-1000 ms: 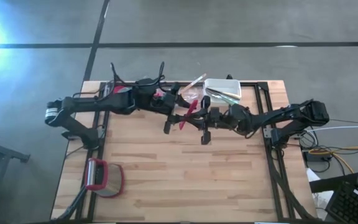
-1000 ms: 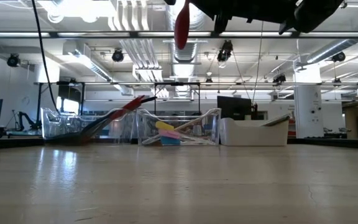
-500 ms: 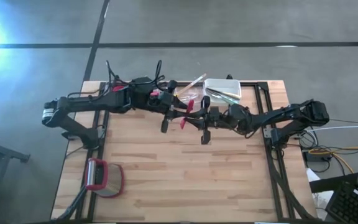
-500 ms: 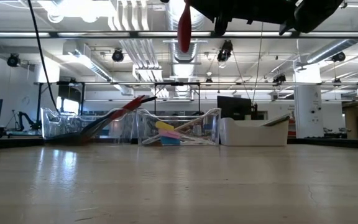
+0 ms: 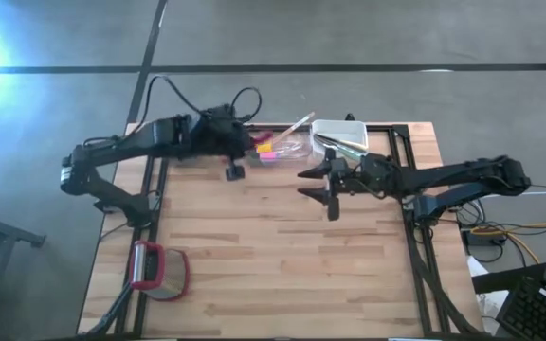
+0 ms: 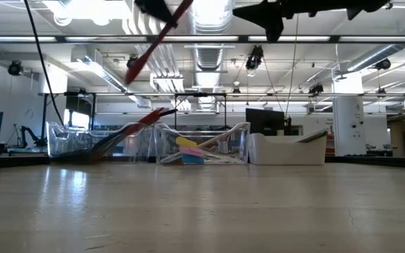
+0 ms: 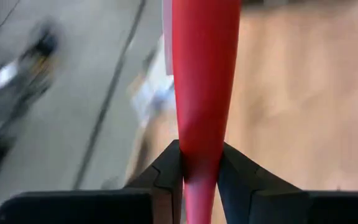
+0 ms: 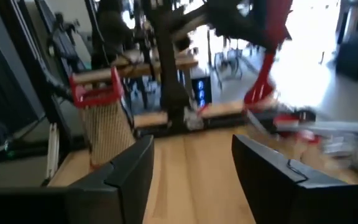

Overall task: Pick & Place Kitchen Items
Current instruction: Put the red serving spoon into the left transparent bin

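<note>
A red utensil is pinched between the left gripper's fingers, w/ the handle clamped & the rest sticking out ahead; whether it's the spatula or the whisk can't be told. In the high view the left gripper is seen just beside the clear tub, on the side away from the white tub, w/ a bit of red/pink showing at the clear tub's near edge. In the low view the red utensil hangs tilted, high above the table.

The right gripper is spread wide, nothing held, in front of the white tub over bare table.

Progress, as judged: several items are already lying in the clear tub (yellow, pink, blue pieces) & long utensils are leaned in a further tub beside it. One red item is still to be dropped. No loose items are seen on the table; only a red-framed boxy object sits well apart from the clear tub, at the near corner.
</note>
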### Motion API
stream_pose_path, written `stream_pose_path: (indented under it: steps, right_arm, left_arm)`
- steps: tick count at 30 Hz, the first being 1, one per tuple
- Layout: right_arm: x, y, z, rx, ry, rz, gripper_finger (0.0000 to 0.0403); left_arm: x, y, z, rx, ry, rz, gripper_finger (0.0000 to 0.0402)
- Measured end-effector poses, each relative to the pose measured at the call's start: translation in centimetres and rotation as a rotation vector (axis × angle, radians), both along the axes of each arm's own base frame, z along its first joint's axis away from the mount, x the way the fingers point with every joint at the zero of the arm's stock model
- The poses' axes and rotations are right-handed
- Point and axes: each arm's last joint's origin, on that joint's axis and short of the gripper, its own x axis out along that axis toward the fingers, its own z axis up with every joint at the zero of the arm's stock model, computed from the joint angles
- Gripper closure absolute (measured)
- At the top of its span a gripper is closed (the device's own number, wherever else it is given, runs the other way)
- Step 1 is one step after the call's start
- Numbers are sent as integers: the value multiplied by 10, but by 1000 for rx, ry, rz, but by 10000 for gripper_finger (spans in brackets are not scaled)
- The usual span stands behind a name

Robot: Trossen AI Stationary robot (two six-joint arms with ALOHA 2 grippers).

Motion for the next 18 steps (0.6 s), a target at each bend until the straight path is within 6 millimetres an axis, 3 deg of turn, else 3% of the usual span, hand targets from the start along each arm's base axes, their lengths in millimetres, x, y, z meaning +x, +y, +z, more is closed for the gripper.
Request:
stream_pose_path:
  steps: [4, 18]
  right_arm:
    - [-4, 0, -3, 30, 55, -4, 185]
    - [1, 1, -20, 35, 145, -3, 184]
  left_arm:
    - [-13, 29, -16, 14, 132, 161, 330]
    - [-54, 102, -84, -136, 280, 282, 330]
